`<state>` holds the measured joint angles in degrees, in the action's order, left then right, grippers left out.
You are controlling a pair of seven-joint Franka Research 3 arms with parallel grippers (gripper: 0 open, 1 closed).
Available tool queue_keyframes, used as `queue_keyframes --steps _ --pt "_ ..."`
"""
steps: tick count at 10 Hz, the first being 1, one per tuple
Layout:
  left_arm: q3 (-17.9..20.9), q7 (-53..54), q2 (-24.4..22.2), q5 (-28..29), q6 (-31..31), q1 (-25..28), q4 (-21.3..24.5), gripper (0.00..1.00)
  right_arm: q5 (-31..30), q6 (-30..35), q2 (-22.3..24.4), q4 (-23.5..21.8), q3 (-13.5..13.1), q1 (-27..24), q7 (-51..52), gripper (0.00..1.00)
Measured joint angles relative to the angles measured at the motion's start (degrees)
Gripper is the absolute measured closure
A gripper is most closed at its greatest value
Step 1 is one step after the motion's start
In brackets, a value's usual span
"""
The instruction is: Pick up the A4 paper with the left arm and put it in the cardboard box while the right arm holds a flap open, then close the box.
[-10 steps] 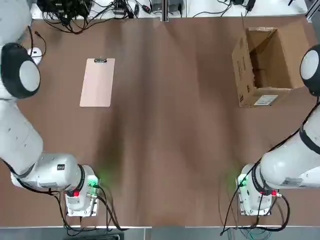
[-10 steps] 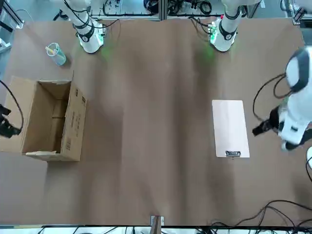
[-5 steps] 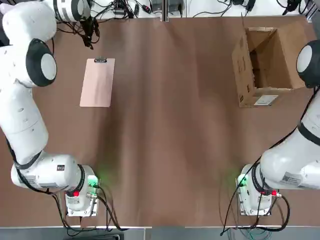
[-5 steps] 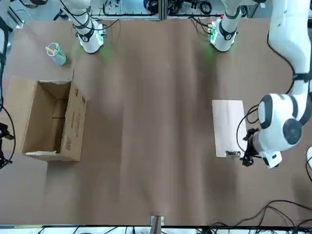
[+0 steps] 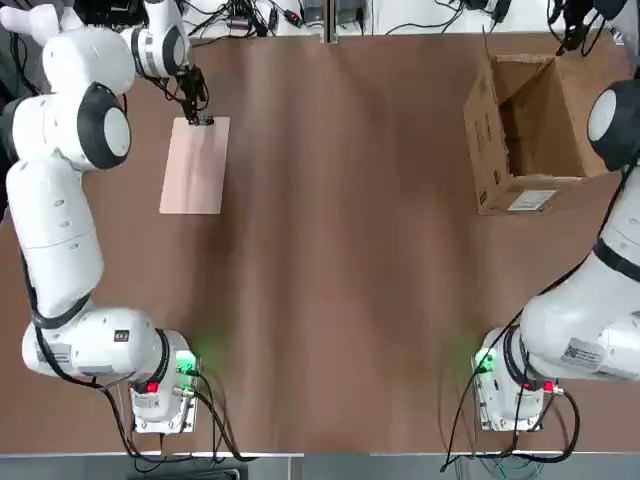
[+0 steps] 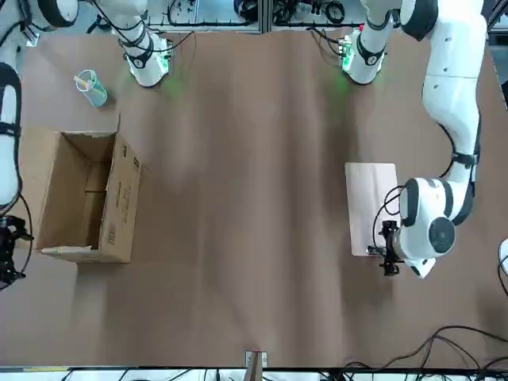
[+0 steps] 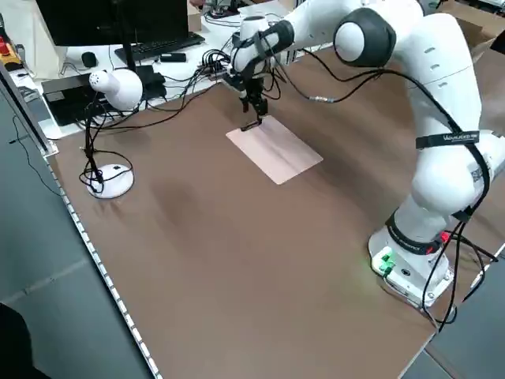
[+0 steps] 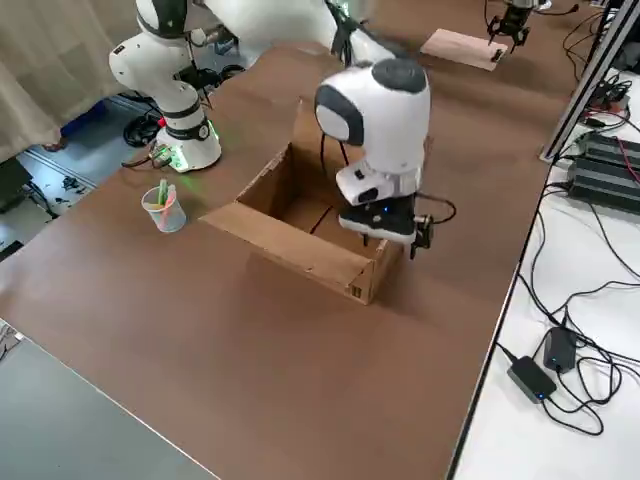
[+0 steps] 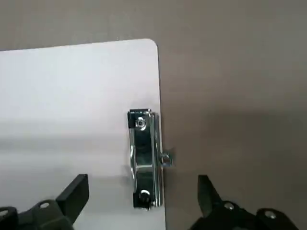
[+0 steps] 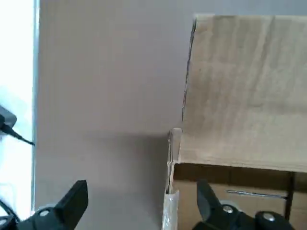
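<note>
Brown surface [image 5: 340,300] carries the smooth pale A4 paper [image 5: 195,170], well apart from the corrugated cardboard box [image 5: 540,130]. Left jaws [image 9: 144,201] spread above its clip [image 9: 144,158]; right jaws [image 10: 144,203] spread by the box's edge.

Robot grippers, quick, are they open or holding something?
Left tool: open, holding nothing, over the clip end of the board.
Right tool: open, holding nothing, above the cardboard box's edge.
</note>
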<state>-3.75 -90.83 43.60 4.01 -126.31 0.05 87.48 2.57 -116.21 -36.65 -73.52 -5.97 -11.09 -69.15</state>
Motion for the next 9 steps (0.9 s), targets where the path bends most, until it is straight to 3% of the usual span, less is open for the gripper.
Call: queue_keyframes --steps 6,8,9 --pt "0.11 -0.39 3.12 3.01 -2.92 0.12 0.19 0.00 0.00 -2.76 -0.12 -3.37 -0.02 -0.05 -1.50 0.01" --pt "0.11 -0.39 3.11 3.05 -2.98 0.10 0.12 0.03 -0.16 -2.81 -0.25 -3.89 -0.02 -0.05 -1.53 0.14" --pt "0.09 -0.39 3.08 3.05 -3.35 0.09 -0.13 0.19 -0.21 -2.86 -0.48 -4.02 -0.02 -0.05 -1.53 0.32"
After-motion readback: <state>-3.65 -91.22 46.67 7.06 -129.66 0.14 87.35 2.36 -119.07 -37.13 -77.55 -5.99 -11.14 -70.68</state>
